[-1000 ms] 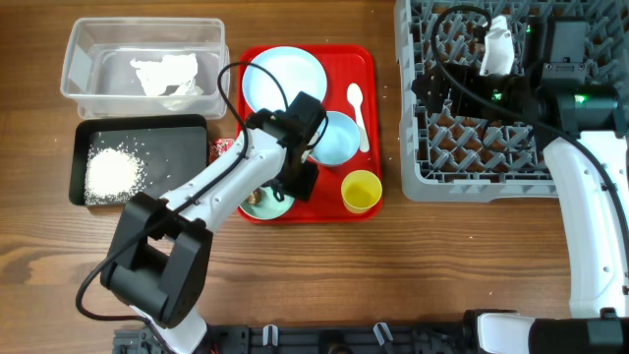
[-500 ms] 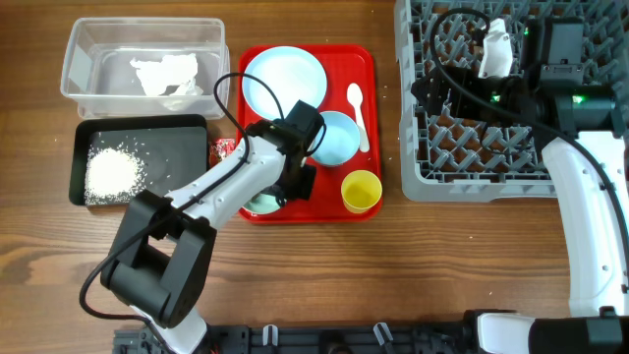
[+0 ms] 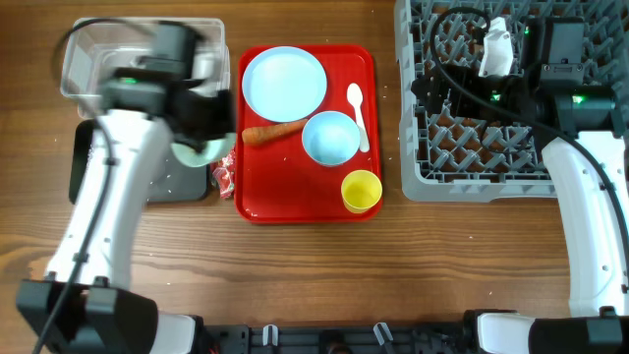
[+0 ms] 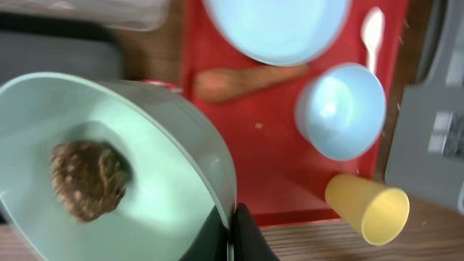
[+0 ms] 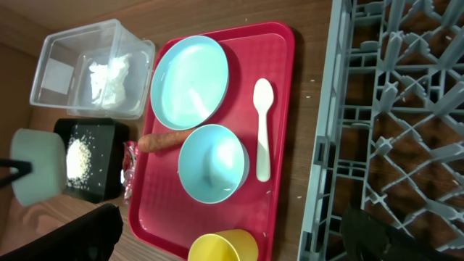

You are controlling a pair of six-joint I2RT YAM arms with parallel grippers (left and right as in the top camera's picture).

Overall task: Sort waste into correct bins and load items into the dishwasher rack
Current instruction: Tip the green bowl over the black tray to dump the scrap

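Observation:
My left gripper (image 4: 232,235) is shut on the rim of a light-blue bowl (image 4: 145,167) that holds a brown food lump (image 4: 87,177). In the overhead view that bowl (image 3: 195,149) hangs over the black tray (image 3: 187,183), beside the clear tub (image 3: 98,59). A napkin (image 5: 109,72) lies in the tub and rice (image 5: 76,159) in the black tray. A carrot (image 3: 273,133), plate (image 3: 284,83), second bowl (image 3: 330,138), spoon (image 3: 358,113) and yellow cup (image 3: 361,191) sit on the red tray (image 3: 295,202). My right gripper (image 5: 232,217) is open and empty over the grey rack (image 3: 472,118).
A red shiny wrapper (image 3: 225,175) lies on the wood between the black tray and the red tray. The rack fills the back right of the table. My left arm hides part of the tub and the black tray from above.
My left gripper shut on the bowl's rim, lifted it off the red tray and swung it left over the black tray. The carrot now shows. The right arm has not moved.

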